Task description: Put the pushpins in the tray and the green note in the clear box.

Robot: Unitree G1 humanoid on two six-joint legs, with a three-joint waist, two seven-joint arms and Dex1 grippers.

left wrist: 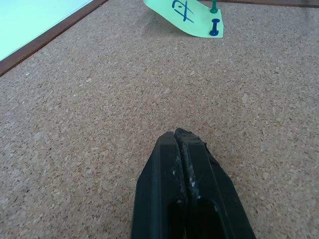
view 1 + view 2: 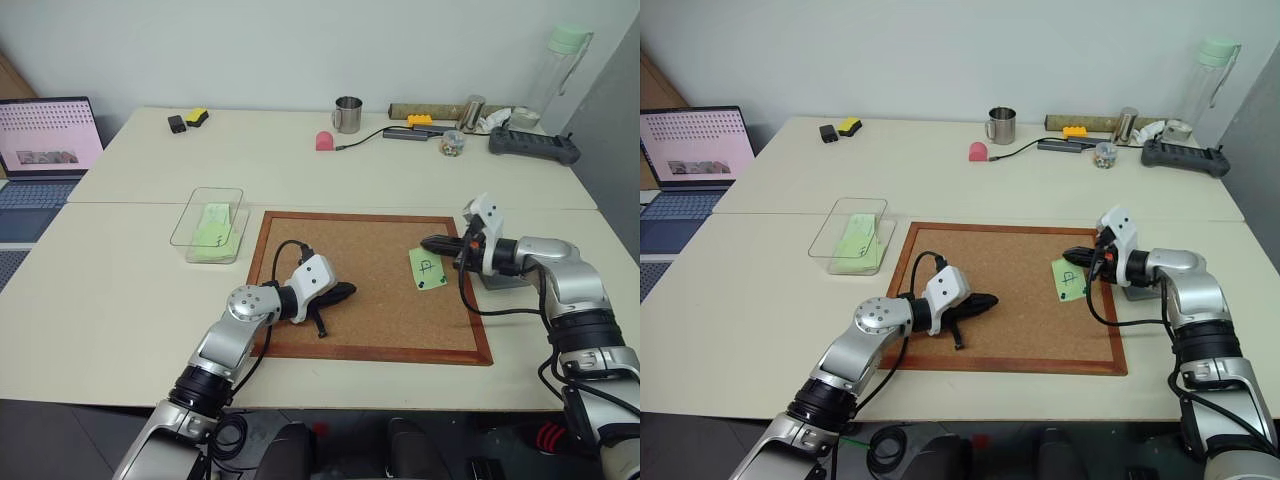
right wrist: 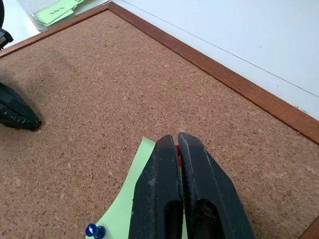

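The right gripper point(image 3: 178, 137) is closed, and its wrist view shows a sliver of red pinched between the fingertips, seemingly a pin head; the head views are too small to confirm that. In that view the note point(image 3: 122, 209) lies directly under the fingers, with a blue pin point(image 3: 94, 231) stuck in its corner at lower left of the frame. In the left eye view this gripper's tip sits at centre right, just above the note's upper edge, over the corkboard point(image 2: 380, 340); whether it touches the paper cannot be told. The tray point(image 2: 500, 280) peeks out grey behind the right wrist, just off the board's right edge. The left gripper point(image 1: 180, 133) is shut on nothing, its tip resting low over bare cork at lower centre of the head views, well apart from the note. Its wrist view shows the note's far corner curling up at the top of the frame, with a green pin point(image 1: 214, 7) beside the blue one. The box point(image 2: 210, 225) stands at centre left, just off the board's upper left corner, with green paper inside.
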